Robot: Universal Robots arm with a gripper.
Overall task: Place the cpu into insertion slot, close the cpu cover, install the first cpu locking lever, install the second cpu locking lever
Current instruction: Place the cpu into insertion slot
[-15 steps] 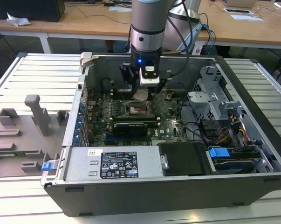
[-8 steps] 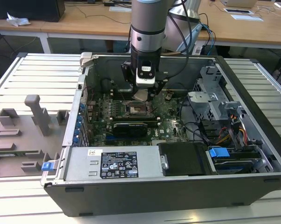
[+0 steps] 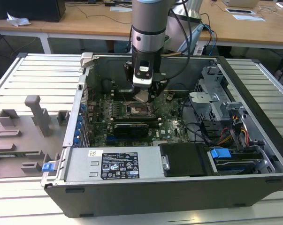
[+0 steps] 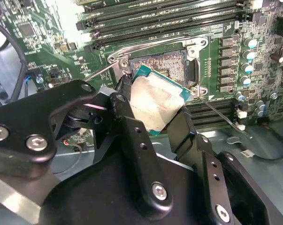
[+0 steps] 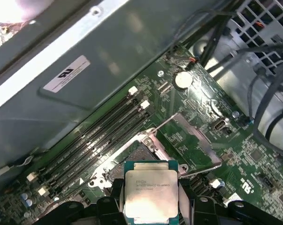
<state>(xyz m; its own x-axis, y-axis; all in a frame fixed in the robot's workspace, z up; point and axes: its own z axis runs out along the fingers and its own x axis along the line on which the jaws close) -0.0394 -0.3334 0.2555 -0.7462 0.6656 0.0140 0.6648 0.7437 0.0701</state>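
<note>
My gripper is shut on the cpu, a small square chip with a pale metal top. It hangs tilted a little above the insertion slot on the green motherboard. In the second wrist view the cpu sits between the black fingers, with one corner over the dark open socket. In the first wrist view the cpu is just short of the socket. The cpu cover is swung open beside it. Thin wire levers stick out, unlatched.
The open computer case walls in the board. A black graphics card lies close to the socket, and a power supply sits at the front. Long black memory slots run along the socket. A drive cage and cables stand at the exterior view's right.
</note>
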